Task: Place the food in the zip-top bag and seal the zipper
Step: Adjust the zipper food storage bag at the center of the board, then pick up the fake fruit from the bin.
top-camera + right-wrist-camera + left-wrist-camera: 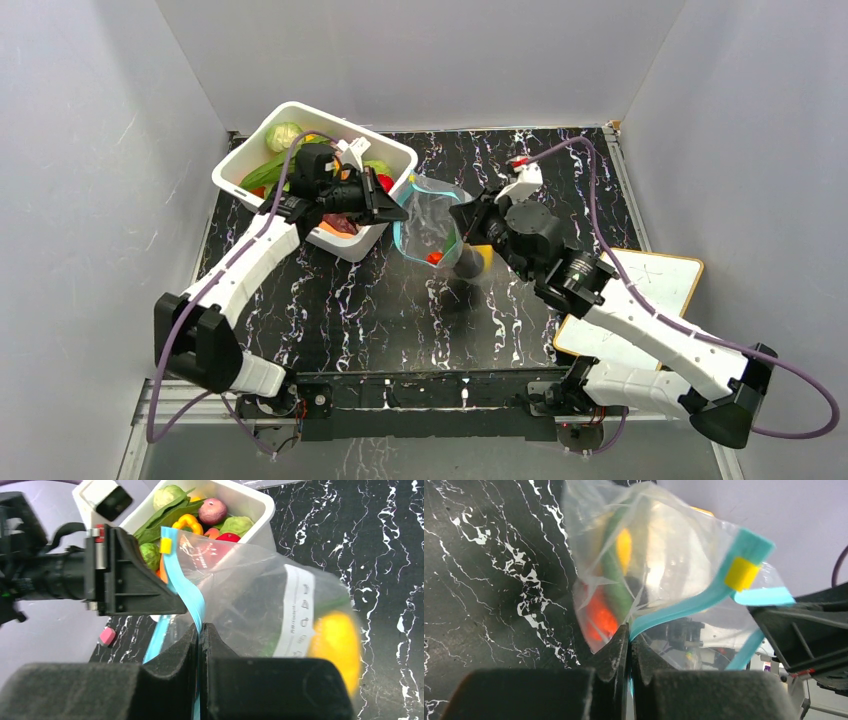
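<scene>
The clear zip-top bag [432,225] hangs between my two grippers above the black marbled table, its mouth spread. Its light-blue zipper strip [684,611] carries a yellow slider [742,574]. My left gripper [629,630] is shut on the zipper strip at the bag's left edge. My right gripper [199,628] is shut on the zipper strip [186,592] at the right edge. Inside the bag I see red [600,616], green [616,580] and yellow [336,645] toy food. More food, such as a yellow pepper [186,523], lies in the white tub [290,112].
The white tub stands at the back left, right behind the left gripper [385,205]. A whiteboard lies at the right, under the right arm. A small pink piece [107,636] lies on the table. Grey walls enclose the table.
</scene>
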Tool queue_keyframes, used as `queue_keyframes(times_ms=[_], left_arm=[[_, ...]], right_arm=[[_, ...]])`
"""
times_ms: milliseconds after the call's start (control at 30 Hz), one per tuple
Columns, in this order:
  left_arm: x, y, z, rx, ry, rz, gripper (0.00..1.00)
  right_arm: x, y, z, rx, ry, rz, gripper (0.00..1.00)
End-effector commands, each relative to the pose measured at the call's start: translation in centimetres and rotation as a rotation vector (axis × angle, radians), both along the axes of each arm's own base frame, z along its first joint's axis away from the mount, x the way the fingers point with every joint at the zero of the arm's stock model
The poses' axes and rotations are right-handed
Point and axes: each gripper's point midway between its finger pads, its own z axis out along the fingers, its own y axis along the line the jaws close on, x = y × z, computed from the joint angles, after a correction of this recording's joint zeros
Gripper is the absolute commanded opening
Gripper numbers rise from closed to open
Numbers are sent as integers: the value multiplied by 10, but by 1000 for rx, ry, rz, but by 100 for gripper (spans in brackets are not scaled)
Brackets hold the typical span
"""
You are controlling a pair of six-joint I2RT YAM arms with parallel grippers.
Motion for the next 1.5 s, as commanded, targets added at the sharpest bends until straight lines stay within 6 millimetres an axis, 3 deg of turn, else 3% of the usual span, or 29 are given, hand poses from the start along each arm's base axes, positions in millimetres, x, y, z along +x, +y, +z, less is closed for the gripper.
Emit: queue_keyframes(times_ms=[0, 167, 233, 433, 600, 767, 967, 1133, 1467], left_arm=[[-2, -20, -12, -29, 34, -61, 0], [-3, -30, -25, -4, 49, -92, 0], [-1, -28, -29, 22, 42, -82, 6], [4, -16, -24, 113, -27, -59, 45], [17, 8, -12, 250, -135, 37, 67], [35, 38, -13, 444, -195, 127, 86], [60, 68, -20, 634, -251, 209, 93], [86, 91, -31, 786, -261, 285, 93], [145, 92, -44, 773, -257, 356, 81]], right_arm=[[-6, -1, 2, 67, 5, 0, 0], [2, -9, -30, 62, 51, -84, 0], [5, -12, -41, 50, 57, -114, 0], [5, -10, -56, 41, 73, -109, 0], [4, -5, -56, 52, 77, -87, 0], [3, -3, -52, 48, 67, -68, 0], [1, -5, -49, 42, 50, -60, 0], [0, -7, -42, 51, 35, -57, 0], [-1, -1, -39, 48, 44, -32, 0]])
